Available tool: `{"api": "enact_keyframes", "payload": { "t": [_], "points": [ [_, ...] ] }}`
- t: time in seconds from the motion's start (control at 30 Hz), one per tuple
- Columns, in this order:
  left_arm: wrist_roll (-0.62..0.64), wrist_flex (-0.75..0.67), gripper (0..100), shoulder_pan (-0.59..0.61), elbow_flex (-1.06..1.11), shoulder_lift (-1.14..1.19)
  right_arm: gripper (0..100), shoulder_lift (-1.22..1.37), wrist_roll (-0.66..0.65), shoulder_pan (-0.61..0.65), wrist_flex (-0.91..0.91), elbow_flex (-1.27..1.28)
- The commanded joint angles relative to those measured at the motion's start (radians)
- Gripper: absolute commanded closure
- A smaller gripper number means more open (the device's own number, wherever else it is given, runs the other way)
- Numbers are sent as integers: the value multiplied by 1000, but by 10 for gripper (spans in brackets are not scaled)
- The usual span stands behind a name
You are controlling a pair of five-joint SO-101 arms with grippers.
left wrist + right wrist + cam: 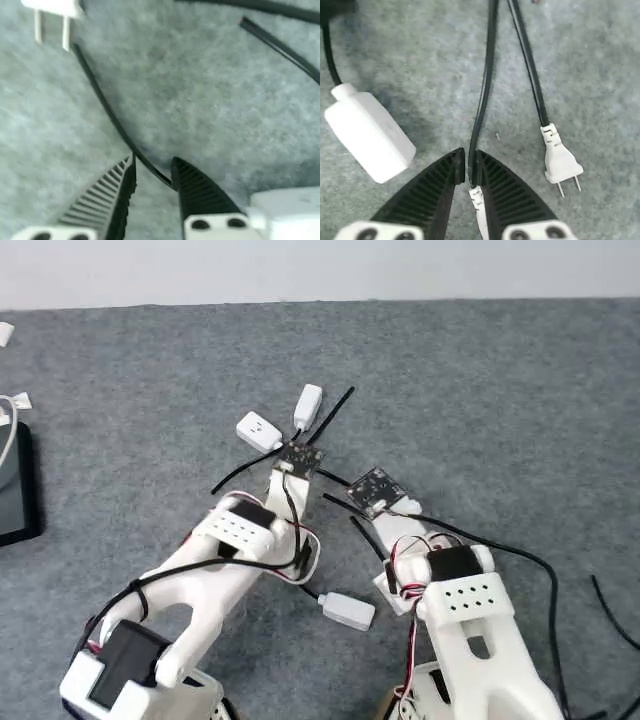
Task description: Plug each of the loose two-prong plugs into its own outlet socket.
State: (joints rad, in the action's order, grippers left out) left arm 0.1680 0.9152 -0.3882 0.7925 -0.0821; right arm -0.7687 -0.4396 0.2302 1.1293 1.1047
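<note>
**A:** Start left. What's the L arm (pixel 215 560) up to?

**B:** It sits left of the near socket (pixel 347 610) and stretches up-table past it. Its left gripper (pixel 153 161) is shut. A black cord (pixel 107 112) runs by the fingertips. Can't tell if it's held.

**A:** Any plug over there?

**B:** Yep, a loose plug (pixel 52 7), both prongs bare, on the grey mat (pixel 500 390) well clear of those fingertips. Can't place it vs. the near socket.

**A:** And the sockets?

**B:** Three white ones. The slotted socket (pixel 258 430) and the far socket (pixel 308 405) lie near each other beyond the near socket, up-table and a bit left of it. The near socket itself lies flat btwn the two arms, cord at its left end.

**A:** R side?

**B:** The R arm (pixel 470 610) stands just right of the near socket. Its right gripper (pixel 469 152) is almost closed, tips pinching a plug cord (pixel 487 75) right above the white plug neck (pixel 477 197). The neck sits btwn the fingers.

**A:** Anything else by it?

**B:** A second plug (pixel 561 160) lies beside it, prongs free, apart from the fingers. There's a socket block (pixel 370 140) on its other side. Can't tell which of the three that is.
</note>
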Motion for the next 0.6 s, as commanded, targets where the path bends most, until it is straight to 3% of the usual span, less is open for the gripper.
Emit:
{"api": "enact_keyframes", "payload": {
  "t": [0.0, 0.17, 0.33, 0.57],
  "points": [
    [-69, -38, 987, 95, -125, -2, 973, -22, 11, -22, -15, -32],
    [-172, -126, 987, 135, -140, 2, 973, -22, 11, -24, -15, -31],
    [-164, -63, 985, 130, -140, -11, 971, -22, 9, -38, -35, -26],
    [247, 89, 985, 92, -140, -8, 969, -21, 9, -64, -50, -21]
  ]
}}
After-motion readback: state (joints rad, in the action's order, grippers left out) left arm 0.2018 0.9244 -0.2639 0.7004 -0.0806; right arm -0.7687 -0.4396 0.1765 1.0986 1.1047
